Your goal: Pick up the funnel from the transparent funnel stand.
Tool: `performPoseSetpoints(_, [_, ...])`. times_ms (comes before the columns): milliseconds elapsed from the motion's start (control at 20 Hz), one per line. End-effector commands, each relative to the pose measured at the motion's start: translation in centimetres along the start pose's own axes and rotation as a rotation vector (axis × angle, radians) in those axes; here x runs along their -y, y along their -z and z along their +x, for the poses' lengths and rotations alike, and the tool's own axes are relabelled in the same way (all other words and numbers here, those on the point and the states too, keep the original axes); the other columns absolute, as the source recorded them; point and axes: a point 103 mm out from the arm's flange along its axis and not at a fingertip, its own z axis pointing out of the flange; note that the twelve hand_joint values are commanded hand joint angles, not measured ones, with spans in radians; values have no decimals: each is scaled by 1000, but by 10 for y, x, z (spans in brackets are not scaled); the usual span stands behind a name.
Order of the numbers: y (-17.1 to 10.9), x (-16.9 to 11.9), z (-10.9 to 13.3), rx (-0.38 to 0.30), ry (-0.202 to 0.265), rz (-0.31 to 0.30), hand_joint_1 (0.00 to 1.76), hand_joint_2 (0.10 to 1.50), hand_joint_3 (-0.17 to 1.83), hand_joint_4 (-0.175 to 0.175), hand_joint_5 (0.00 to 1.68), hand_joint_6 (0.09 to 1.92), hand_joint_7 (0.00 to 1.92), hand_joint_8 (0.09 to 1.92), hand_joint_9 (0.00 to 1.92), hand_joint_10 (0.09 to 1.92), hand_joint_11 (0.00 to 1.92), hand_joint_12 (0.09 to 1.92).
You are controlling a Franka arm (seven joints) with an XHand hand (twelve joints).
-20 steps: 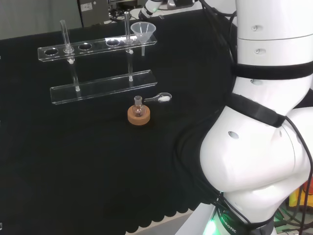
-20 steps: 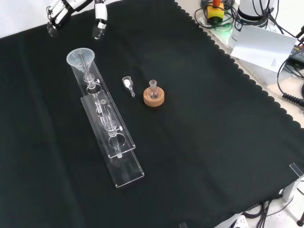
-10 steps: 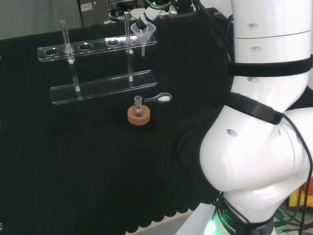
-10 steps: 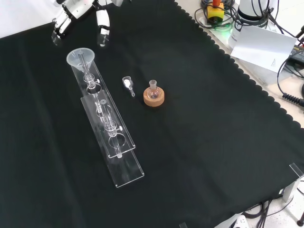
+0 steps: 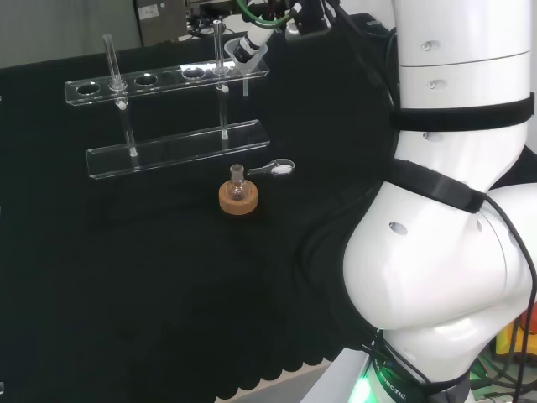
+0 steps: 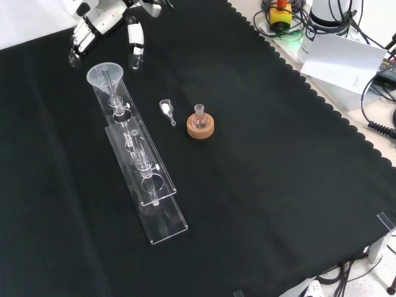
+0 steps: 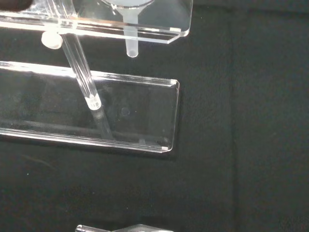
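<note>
In the head view my robot hand (image 5: 252, 40) hovers at the funnel (image 5: 248, 59) in the stand (image 5: 168, 80) near the desk's far edge; from the front, fingers (image 6: 135, 38) spread, grasping nothing, I must lower and pinch the rim.

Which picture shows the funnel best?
The front view: the funnel shows whole, its round mouth open on top at the end of the clear stand, with the hand just beyond. In the head view the hand covers part of it. The wrist view shows its spout poking down through the stand.
</note>
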Motion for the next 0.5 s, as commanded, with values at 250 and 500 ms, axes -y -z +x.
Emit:
performPoseSetpoints(250, [-12, -14, 5, 13, 6, 28, 610, 674, 304, -41, 47, 87, 0, 404, 136, 807, 212, 1383])
performPoseSetpoints(500, [-15, -20, 8, 11, 8, 38, 618, 673, 319, -39, 8, 87, 0, 279, 108, 811, 205, 1385])
